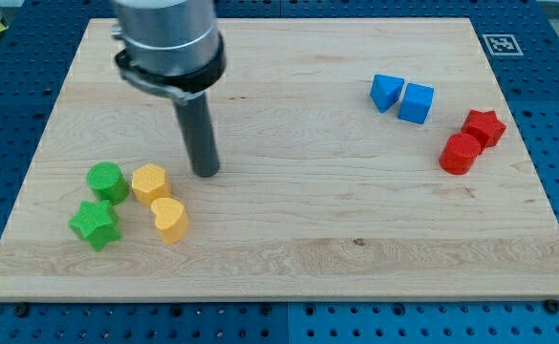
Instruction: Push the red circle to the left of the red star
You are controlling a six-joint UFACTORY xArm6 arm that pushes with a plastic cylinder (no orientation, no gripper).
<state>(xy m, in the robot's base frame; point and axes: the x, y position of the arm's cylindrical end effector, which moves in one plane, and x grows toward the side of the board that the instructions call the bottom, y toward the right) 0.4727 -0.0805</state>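
The red circle [461,153] sits at the view's right, touching the red star [484,127], which lies just up and to its right. My tip [204,172] rests on the board at the view's left, far from both red blocks. It stands just up and right of the yellow hexagon [150,182].
A blue triangle [386,92] and a blue cube [416,103] sit side by side up and left of the red blocks. A green circle [106,182], a green star [94,225] and a yellow heart [170,220] cluster at the lower left. The wooden board [289,239] ends close to the red star.
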